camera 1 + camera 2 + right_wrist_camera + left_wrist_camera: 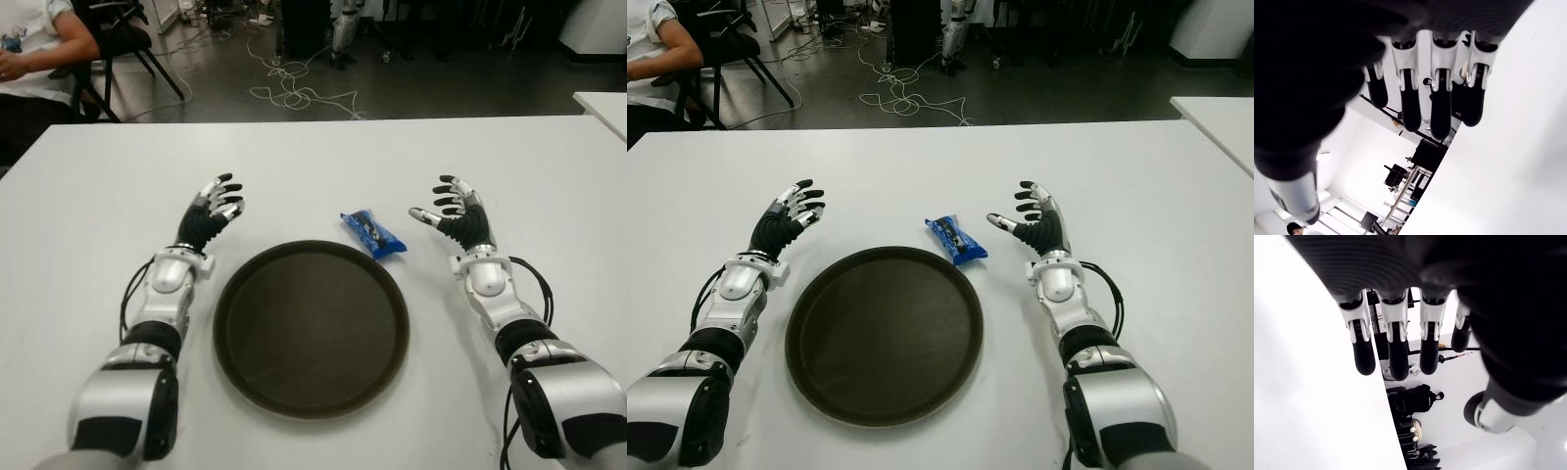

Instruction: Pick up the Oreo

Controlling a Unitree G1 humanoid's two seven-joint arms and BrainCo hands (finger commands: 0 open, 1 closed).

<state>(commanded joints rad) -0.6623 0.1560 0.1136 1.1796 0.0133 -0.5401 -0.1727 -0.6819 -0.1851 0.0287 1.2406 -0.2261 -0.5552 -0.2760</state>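
Both forearms reach out from the bottom of the eye views, flanking a round dark tray [245, 367] on the white table [313, 166]. Past the tray's far right rim lies the Oreo [373, 233], a small blue packet flat on the table, just off the tray and apart from either hand. Nearer to it is the right hand [453, 213], palm turned inward toward the packet with fingers spread and holding nothing, so it looks poised for the reach. Across the tray, the left hand [214, 209] shows beside the tray's left rim, fingers likewise spread and empty. Nothing is grasped yet.
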